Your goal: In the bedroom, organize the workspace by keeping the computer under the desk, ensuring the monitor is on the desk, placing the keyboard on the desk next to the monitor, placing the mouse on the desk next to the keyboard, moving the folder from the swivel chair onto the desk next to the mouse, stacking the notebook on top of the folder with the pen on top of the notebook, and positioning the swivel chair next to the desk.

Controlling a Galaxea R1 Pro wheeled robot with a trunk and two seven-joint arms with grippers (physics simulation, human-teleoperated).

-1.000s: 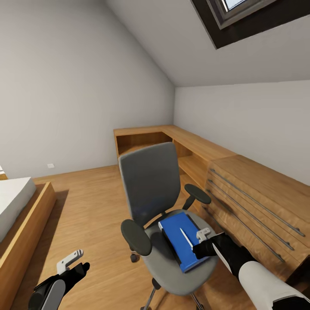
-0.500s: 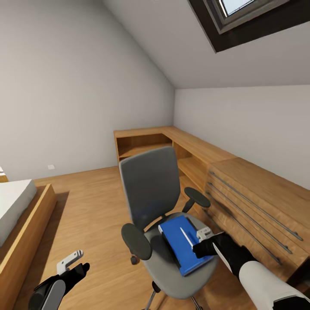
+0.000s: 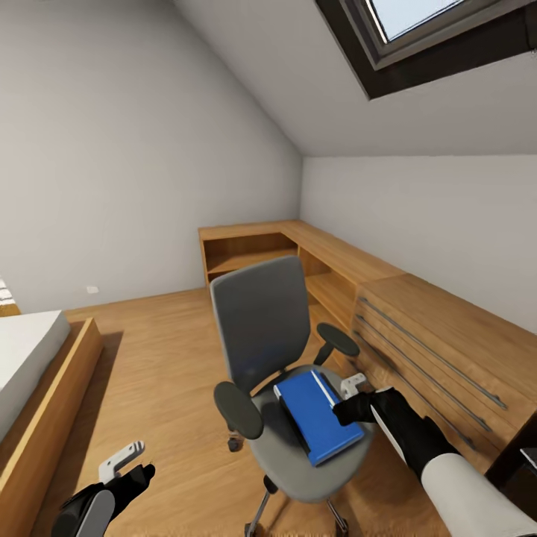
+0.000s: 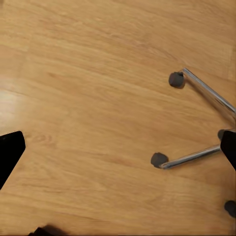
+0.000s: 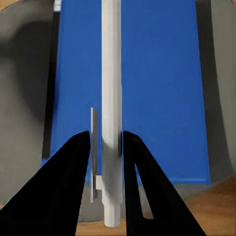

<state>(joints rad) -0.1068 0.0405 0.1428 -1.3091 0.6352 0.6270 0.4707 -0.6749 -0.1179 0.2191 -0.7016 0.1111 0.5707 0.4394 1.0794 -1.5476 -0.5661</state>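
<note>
Over chair seat | right gripper closed on pen, above blue folder | left gripper spread, holding nothing

My right arm reached forward and inward, white forearm, black wrist. Right gripper had its jaws closed in on the pen, one black finger on each side of the shaft. My left arm hung low at my side, left gripper held nothing, jaws spread wide in the wrist view.
</note>
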